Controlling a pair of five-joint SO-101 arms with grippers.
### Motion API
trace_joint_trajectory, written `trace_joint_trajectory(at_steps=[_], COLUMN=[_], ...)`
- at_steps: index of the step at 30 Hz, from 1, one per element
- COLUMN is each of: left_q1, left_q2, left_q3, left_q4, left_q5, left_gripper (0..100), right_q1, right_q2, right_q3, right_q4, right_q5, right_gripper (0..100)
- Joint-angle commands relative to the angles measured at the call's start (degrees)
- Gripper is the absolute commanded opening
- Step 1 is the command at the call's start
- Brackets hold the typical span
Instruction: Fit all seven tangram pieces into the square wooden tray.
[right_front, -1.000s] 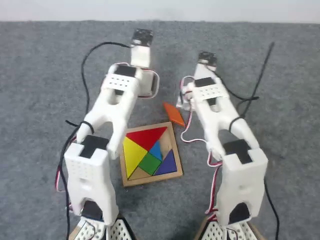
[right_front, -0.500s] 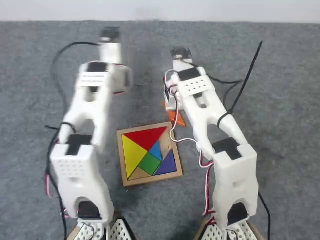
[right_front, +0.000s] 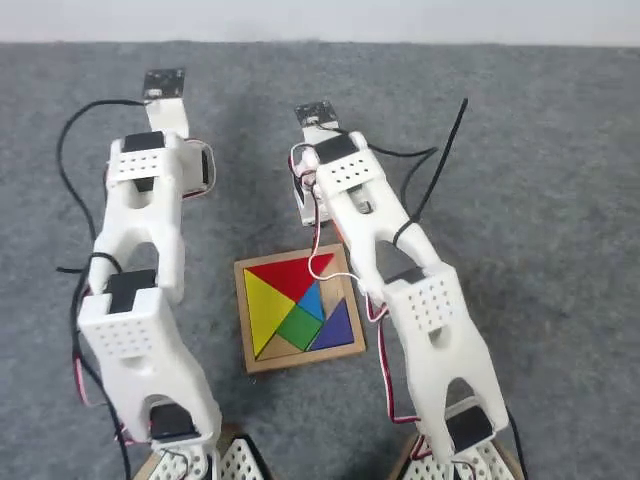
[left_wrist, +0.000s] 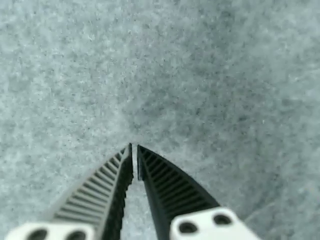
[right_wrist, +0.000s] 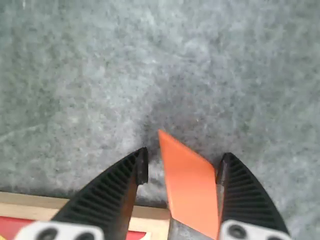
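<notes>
Orange piece (right_wrist: 190, 197) inside right end effector (right_wrist: 183, 164), spread apart, left end effector (left_wrist: 134, 149) pinched together over grey carpet (left_wrist: 210, 70)

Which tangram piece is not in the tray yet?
The orange parallelogram. It lies on the carpet just outside the wooden tray, between the right end effector's open fingers; the other pieces sit inside it.

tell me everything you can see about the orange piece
The orange piece is a flat, smooth, plain orange tile with straight edges and a sharp corner. As far as it shows, it has four slanted sides. It appears to lie flat on the grey carpet, just outside the rim of the wooden tray, not yet in it. It sits between the open fingers of the right gripper, close against one finger with a gap to the other.
</notes>
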Motion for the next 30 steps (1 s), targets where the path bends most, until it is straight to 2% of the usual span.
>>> trace_joint_trajectory(at_steps=[1,5,11,13,18,24,30], left_q1=[-0.3,-0.3,0.0,0.0,0.1,0.1,0.1], left_q2=[-1.4,-1.4,-1.4,-1.4,-1.1,-1.1,-1.1], left_q3=[-0.7,-0.6,-0.6,-0.6,-0.6,-0.6,-0.6], left_q4=[-1.4,-1.3,-0.3,-0.4,-0.3,-0.3,-0.4], left_q5=[-0.4,-0.4,-0.5,-1.5,-2.4,-2.5,-2.5], left_gripper=[1,1,1,1,1,1,1], right_q1=[0.9,1.5,4.9,6.1,7.3,8.0,8.6], right_q2=[4.3,9.7,12.3,12.2,12.1,8.8,-2.3], right_q3=[-11.5,-20.8,-34.9,-38.3,-42.1,-40.7,-22.7], right_q4=[4.9,9.1,18.5,19.1,19.3,19.5,18.4], right_q5=[0.8,3.0,2.6,1.8,1.6,1.5,0.1], right_gripper=[18.7,5.4,3.5,0.1,0.6,0.6,0.9])
